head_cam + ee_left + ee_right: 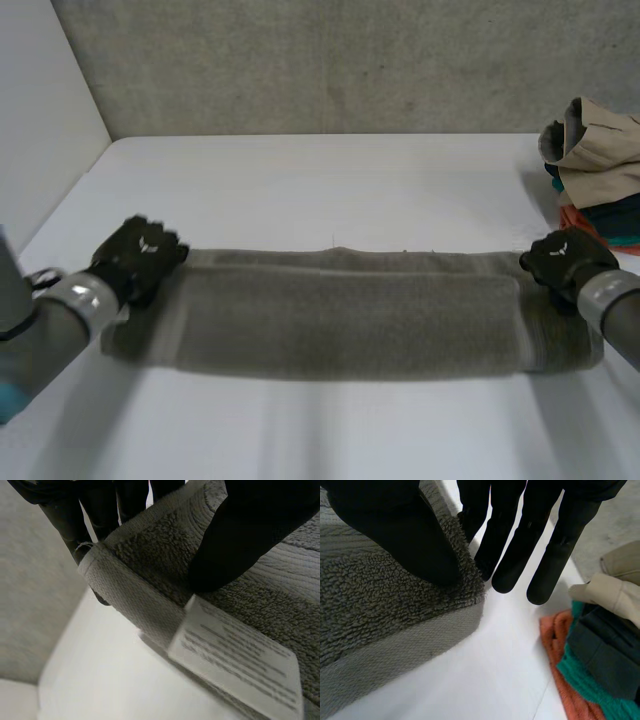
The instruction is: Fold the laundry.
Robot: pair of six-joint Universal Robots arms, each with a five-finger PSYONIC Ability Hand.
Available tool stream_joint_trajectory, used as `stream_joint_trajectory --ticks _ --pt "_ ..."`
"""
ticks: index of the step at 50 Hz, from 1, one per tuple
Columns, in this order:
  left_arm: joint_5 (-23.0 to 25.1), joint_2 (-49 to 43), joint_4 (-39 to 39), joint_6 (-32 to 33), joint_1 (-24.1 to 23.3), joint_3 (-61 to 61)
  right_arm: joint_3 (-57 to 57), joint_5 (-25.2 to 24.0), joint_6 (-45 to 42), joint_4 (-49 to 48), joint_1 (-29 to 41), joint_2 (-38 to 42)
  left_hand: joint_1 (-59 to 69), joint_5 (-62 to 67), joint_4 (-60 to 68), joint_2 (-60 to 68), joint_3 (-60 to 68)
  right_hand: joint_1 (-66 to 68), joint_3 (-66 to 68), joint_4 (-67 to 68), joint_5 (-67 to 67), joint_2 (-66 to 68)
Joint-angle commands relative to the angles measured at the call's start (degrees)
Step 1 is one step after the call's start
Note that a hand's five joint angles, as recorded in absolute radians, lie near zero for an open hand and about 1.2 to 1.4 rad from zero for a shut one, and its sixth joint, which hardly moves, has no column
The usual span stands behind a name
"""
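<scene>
Fingers [67, 522] and thumb of your left hand [140, 255] pinch the 9 o'clock corner of the towel [340, 320] stretched across the table [300, 180]; your right hand [565, 258] pinches its 3 o'clock corner. Carry both corners level toward 12 o'clock, keeping edges square.

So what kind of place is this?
Likely a lab test bench, not a home: a white table against a plain grey wall, one folded grey terry towel, and a pile of mixed clothes.
</scene>
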Motion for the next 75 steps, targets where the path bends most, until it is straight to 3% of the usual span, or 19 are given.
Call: stream_joint_trajectory --ticks 1,7,12,13,14,15,23,26,31,37,45,60,62,64,69,75 --pt "-7.1 -11.4 4.0 -0.9 -3.7 12.9 -6.3 5.0 1.0 -7.3 3.4 7.3 14.5 12.3 11.2 11.5 11.7 16.2 11.9 11.4 12.0 12.5" --pt "-13.0 -18.6 3.6 -1.0 -6.5 22.5 -13.7 5.9 0.7 -11.0 4.5 13.7 14.5 12.3 11.2 11.5 11.7 16.2 11.9 11.4 12.0 12.5" --pt "-13.8 -21.3 3.7 -1.3 -7.2 26.2 -20.6 7.4 1.1 -11.9 5.9 19.1 14.5 12.3 11.2 11.5 11.7 16.2 11.9 11.4 12.0 12.5" --pt "-14.1 -22.0 3.7 -1.1 -8.0 27.1 -21.6 8.0 1.2 -12.1 6.1 19.6 -17.7 -19.9 -21.1 -20.8 -20.5 -9.8 -14.2 -14.7 -14.1 -13.6" --pt "-14.3 -22.4 3.8 -1.0 -8.5 27.5 -22.3 8.8 1.1 -12.2 6.3 20.2 -39.2 -41.4 -42.6 -42.3 -42.0 -44.2 -48.6 -49.1 -48.5 -48.0" --pt "-14.5 -22.6 3.8 -1.0 -9.1 27.7 -23.0 9.8 0.9 -12.1 6.5 20.5 -55.5 -57.7 -58.8 -58.5 -58.3 -53.8 -58.1 -58.6 -58.0 -57.5" --pt "-16.9 -19.2 3.4 -2.8 -11.6 26.3 -19.9 10.8 7.2 -11.4 7.2 14.8 -55.4 -57.6 -58.8 -58.5 -58.2 -53.8 -58.1 -58.6 -58.0 -57.5" --pt "-17.3 -13.5 3.3 -6.2 -11.7 23.2 -15.6 7.5 10.3 -8.4 6.4 8.2 -55.4 -57.6 -58.8 -58.5 -58.2 -53.8 -58.1 -58.6 -58.0 -57.5" --pt "-16.9 -5.9 3.3 -13.1 -11.6 17.4 -9.5 -2.8 15.1 4.4 1.9 -2.3 -55.2 -57.4 -58.6 -58.3 -58.0 -53.8 -58.1 -58.6 -58.0 -57.5" --pt "-14.7 0.3 4.1 -18.7 -11.1 10.2 -2.1 -9.0 18.1 14.2 -6.8 -6.7 -55.1 -57.3 -58.4 -58.2 -57.9 -46.5 -50.8 -51.3 -50.7 -50.2" --pt "-12.7 0.6 5.2 -19.7 -11.1 6.5 9.0 -14.9 17.6 5.4 -12.2 -6.8 -54.7 -56.9 -58.1 -57.8 -57.5 -34.8 -39.2 -39.7 -39.0 -38.5" --pt "-12.8 -0.1 7.9 -19.8 -11.4 5.3 11.4 -15.0 17.5 -7.2 -12.7 0.7 -54.7 -56.9 -58.1 -57.8 -57.5 -25.9 -30.3 -30.8 -30.2 -29.7" --pt "-12.8 -0.1 8.0 -19.8 -11.4 5.3 11.3 -15.1 17.5 -7.8 -12.7 1.8 -54.7 -56.9 -58.1 -57.8 -57.5 -12.9 -17.3 -17.8 -17.1 -16.6" --pt "-12.8 -0.1 8.0 -19.8 -11.3 5.3 11.2 -14.7 17.4 -8.2 -12.8 2.0 -54.7 -56.9 -58.1 -57.8 -57.5 16.1 11.7 11.2 11.9 12.3" --pt "-13.0 -0.1 8.0 -19.8 -11.3 5.2 11.3 -13.2 17.1 -9.3 -13.4 1.5 -54.7 -56.9 -58.1 -57.8 -57.5 16.2 11.9 11.4 12.0 12.5" --pt "-13.0 1.3 7.9 -19.8 -11.0 3.5 11.2 -11.1 12.2 -8.9 -23.9 -7.1 -54.7 -56.9 -58.1 -57.8 -57.5 16.2 11.9 11.4 12.0 12.5"
